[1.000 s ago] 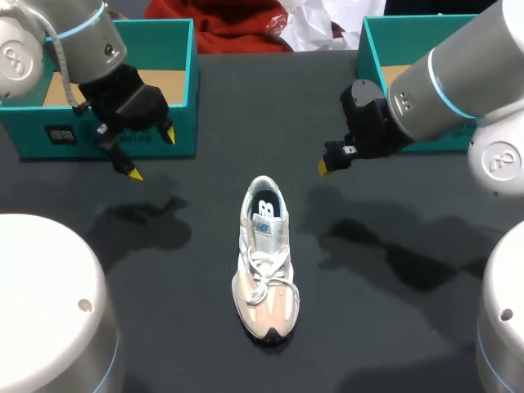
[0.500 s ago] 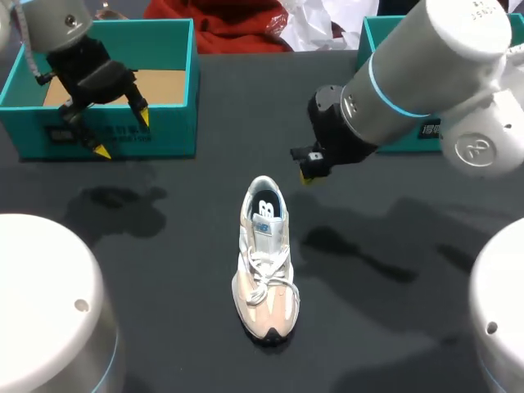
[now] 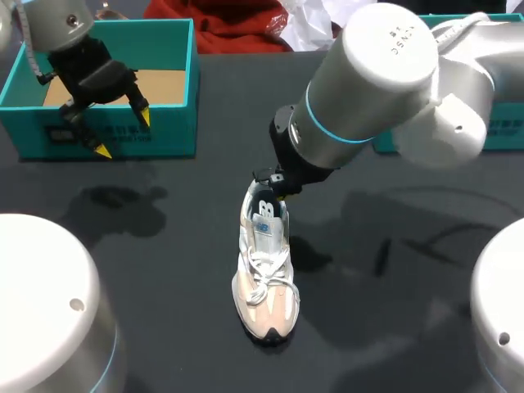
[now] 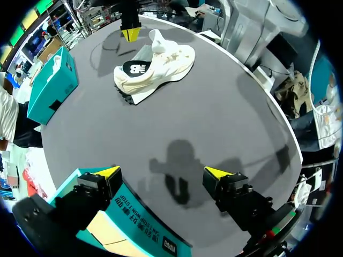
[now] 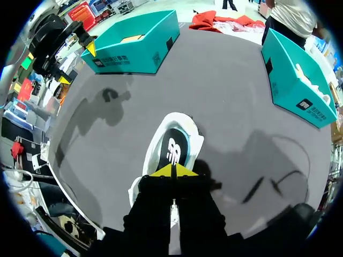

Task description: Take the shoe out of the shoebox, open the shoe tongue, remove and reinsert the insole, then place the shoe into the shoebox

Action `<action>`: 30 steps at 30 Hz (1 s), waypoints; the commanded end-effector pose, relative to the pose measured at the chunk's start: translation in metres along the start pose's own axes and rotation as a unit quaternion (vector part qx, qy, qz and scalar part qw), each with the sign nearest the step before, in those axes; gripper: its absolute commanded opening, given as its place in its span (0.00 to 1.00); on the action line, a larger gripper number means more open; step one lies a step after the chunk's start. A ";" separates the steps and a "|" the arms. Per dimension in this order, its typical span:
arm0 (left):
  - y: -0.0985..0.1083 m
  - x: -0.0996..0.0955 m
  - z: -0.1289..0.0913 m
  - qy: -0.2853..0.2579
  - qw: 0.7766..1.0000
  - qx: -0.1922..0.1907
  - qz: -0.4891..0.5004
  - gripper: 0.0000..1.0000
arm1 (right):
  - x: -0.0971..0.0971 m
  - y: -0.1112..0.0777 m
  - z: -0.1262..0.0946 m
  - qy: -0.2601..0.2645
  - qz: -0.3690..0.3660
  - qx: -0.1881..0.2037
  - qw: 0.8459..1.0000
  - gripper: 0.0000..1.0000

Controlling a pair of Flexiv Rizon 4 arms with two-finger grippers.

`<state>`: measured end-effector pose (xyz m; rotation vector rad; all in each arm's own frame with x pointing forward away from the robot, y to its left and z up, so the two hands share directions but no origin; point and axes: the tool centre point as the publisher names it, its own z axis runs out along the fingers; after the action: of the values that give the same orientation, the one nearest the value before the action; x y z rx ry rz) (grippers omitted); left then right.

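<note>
The right pincer [image 5: 172, 172], tips pressed together on nothing, hangs just over the heel opening of the shoe [image 3: 266, 258], which stands on the counter [image 3: 164, 270] outside the shoebox [image 3: 176, 131], so pushing down unopened could shove the insole [image 5: 172, 147] deeper or topple the unsteadied shoe, the spread left pincer [image 4: 163, 172] being well away.
</note>
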<state>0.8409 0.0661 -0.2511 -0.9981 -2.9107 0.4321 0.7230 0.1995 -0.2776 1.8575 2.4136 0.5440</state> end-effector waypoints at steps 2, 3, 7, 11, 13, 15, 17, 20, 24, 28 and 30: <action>0.000 0.000 0.000 0.001 1.000 -0.001 0.000 1.00 | 0.008 0.007 0.015 -0.033 0.001 0.005 0.999 0.00; 0.000 0.000 0.000 0.001 1.000 -0.001 0.000 1.00 | 0.008 0.007 0.015 -0.033 0.001 0.005 0.999 0.00; 0.000 0.000 0.000 0.001 1.000 -0.001 0.000 1.00 | 0.008 0.007 0.015 -0.033 0.001 0.005 0.999 0.00; 0.000 0.000 0.000 0.001 1.000 -0.001 0.000 1.00 | 0.005 0.008 0.022 -0.037 0.004 0.011 0.999 0.00; 0.000 0.000 0.000 0.001 1.000 -0.001 0.000 1.00 | 0.003 0.006 0.025 -0.039 0.006 0.009 0.999 0.00; 0.000 0.000 0.000 0.001 1.000 -0.001 0.000 1.00 | 0.002 0.004 0.027 -0.041 0.008 0.007 0.999 0.00; 0.000 0.000 0.000 0.001 1.000 -0.001 0.000 1.00 | 0.002 0.001 0.031 -0.049 0.012 0.011 0.999 0.00; 0.000 0.000 0.000 0.001 1.000 -0.001 0.000 1.00 | 0.004 -0.001 0.038 -0.055 0.013 0.021 0.998 0.00; 0.000 0.000 0.000 0.001 1.000 -0.001 0.000 1.00 | 0.005 -0.004 0.052 -0.059 0.011 0.036 0.998 0.00; 0.000 0.000 0.000 0.001 1.000 -0.001 0.000 1.00 | 0.001 -0.005 0.060 -0.064 0.017 0.044 0.997 0.00; 0.000 0.000 0.000 0.001 1.000 -0.001 0.000 1.00 | -0.001 -0.004 0.063 -0.074 0.019 0.051 0.996 0.00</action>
<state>0.8409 0.0660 -0.2513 -0.9984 -2.9105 0.4337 0.7304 0.2050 -0.3311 1.9094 2.3582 0.3067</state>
